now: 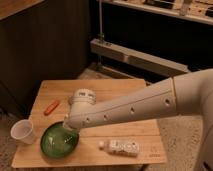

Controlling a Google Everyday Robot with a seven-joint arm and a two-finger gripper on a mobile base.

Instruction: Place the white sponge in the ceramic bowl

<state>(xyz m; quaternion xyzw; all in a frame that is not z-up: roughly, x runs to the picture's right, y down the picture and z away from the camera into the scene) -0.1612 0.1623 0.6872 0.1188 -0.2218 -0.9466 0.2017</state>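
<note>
The ceramic bowl (56,143) is a glossy green round bowl at the front left of the wooden table (117,92). My arm reaches in from the right across the table. The gripper (66,127) is at the arm's lower left end, right over the bowl's far right rim, mostly hidden under the white wrist. The white sponge does not show anywhere; if it is in the gripper, the wrist hides it.
A small white cup (23,132) stands left of the bowl near the table's left edge. An orange-red object (51,106) lies behind the bowl. A white labelled bottle (120,146) lies on its side near the front edge. Dark cabinets and a shelf stand behind.
</note>
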